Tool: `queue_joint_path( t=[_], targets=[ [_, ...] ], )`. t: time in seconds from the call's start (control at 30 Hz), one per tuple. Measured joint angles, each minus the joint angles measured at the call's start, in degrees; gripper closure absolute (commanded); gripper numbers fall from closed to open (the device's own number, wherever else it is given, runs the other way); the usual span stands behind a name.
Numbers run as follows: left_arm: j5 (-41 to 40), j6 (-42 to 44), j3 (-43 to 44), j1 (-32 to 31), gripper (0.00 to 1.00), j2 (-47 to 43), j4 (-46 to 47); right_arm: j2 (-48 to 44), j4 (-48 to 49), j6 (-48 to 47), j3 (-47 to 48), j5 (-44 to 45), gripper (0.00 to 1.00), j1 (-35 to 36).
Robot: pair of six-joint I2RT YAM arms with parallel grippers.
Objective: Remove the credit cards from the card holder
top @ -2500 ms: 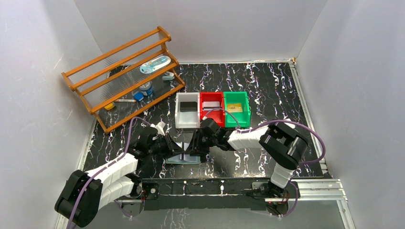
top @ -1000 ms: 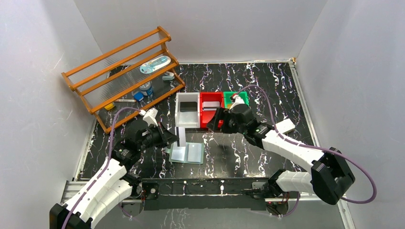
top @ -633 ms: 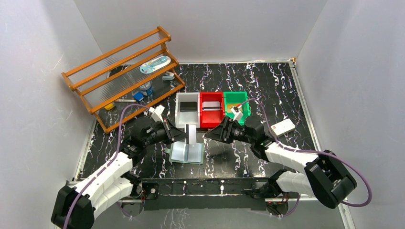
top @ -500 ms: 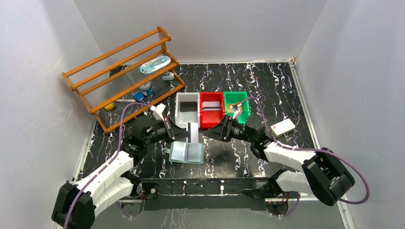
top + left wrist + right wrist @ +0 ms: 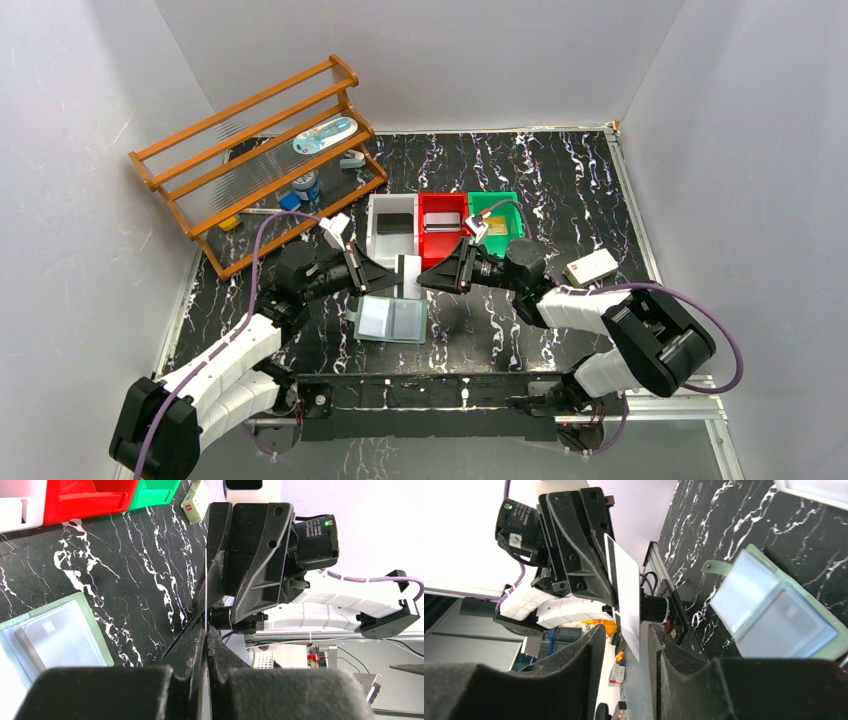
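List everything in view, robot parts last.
white plastic card: 1, white, held between both arms' jaws
grey-green bifold card holder: 1, grey-green, open flat below that card
white plastic bin: 1, white, behind holder, dark card inside
red plastic bin: 1, red, middle, grey card inside
green plastic bin: 1, green, right end, gold card inside
white box with red mark: 1, white, right of bins
brown wooden rack: 1, brown, far left, small items on it
black marbled table: 1, black, under everything
left arm: 1, white-black, jaws shut on the card
right arm: 1, white-black, jaws open around it
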Motion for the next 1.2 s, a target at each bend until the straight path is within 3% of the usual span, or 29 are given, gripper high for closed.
queue_joint_path(
  t=[0.37,0.6,0.63,0.77,0.83,1.0,1.2],
  targets=[
    [4.5,-2.2,-0.1,0.0,1.00,0.2,4.2,2.6,5.8,4.2,0.9,-0.9,0.82,1.1],
    [4.7,-1.9,-0.1,0.1,1.00,0.5,4.0,2.9,7.8,5.6,0.9,-1.1,0.92,1.1],
    [4.7,-1.7,-0.1,0.1,0.94,0.4,3.6,2.9,7.9,5.6,0.9,-1.1,0.94,1.1],
    [4.5,0.5,0.5,0.0,0.49,0.4,0.9,3.0,8.0,5.9,0.9,-0.9,1.00,1.1],
    [4.2,1.9,1.5,0.0,0.37,0.4,-1.7,3.0,8.1,5.8,0.9,-0.8,1.00,1.1],
    [2.0,5.8,4.7,0.0,0.16,0.0,-8.0,2.6,5.8,4.5,0.9,0.0,1.00,1.1],
    [-6.3,13.8,10.5,0.0,0.02,-1.6,-22.6,-4.0,-8.3,-2.3,0.9,3.9,1.00,1.2]
  ],
)
